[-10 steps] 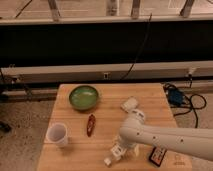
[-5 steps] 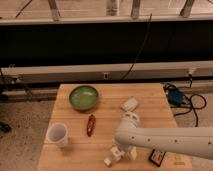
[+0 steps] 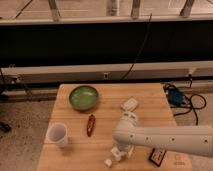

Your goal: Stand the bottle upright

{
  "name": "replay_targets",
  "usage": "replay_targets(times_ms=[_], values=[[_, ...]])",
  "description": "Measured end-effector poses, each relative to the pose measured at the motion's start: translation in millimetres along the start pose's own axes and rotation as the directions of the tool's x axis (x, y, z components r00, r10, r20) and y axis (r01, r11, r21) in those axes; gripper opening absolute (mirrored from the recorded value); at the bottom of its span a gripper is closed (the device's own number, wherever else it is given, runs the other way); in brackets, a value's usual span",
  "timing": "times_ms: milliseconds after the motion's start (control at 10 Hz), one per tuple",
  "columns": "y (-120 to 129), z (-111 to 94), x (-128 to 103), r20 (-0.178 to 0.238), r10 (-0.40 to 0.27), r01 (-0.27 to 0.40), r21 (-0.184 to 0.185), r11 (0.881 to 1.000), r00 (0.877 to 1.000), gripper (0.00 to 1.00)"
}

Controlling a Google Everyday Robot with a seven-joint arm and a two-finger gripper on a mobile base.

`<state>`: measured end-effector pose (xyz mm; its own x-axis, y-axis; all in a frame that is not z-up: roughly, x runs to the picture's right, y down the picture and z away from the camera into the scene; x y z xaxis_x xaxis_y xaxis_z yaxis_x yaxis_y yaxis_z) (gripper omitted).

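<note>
wooden bench, near its front edge my claw is down on what i take for the bottle, apparently lying flat, grip state can't tell, standing it up all left.

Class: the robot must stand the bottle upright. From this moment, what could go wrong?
1. The bottle lies near the table's front edge, partly under the gripper, which is low over it; a nudge might push it off.
2. The arm hides most of the bottle, so a poor hold may go unseen and it could topple.
3. The dark flat item sits close beside the arm and might get knocked.
</note>
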<state>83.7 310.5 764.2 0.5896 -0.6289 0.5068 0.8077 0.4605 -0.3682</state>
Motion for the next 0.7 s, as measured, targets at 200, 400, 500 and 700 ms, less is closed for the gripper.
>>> replay_targets(times_ms=[200, 400, 500, 700], values=[[-2, -4, 0, 0.004, -0.013, 0.013, 0.001, 1.0, 1.0, 0.06], [-6, -11, 3, 0.017, -0.036, 0.036, -0.004, 0.999, 0.999, 0.0], [-8, -13, 6, 0.026, -0.045, 0.045, -0.011, 0.999, 0.999, 0.0], [-18, -21, 23, 0.055, -0.057, 0.059, -0.03, 0.998, 0.997, 0.0]])
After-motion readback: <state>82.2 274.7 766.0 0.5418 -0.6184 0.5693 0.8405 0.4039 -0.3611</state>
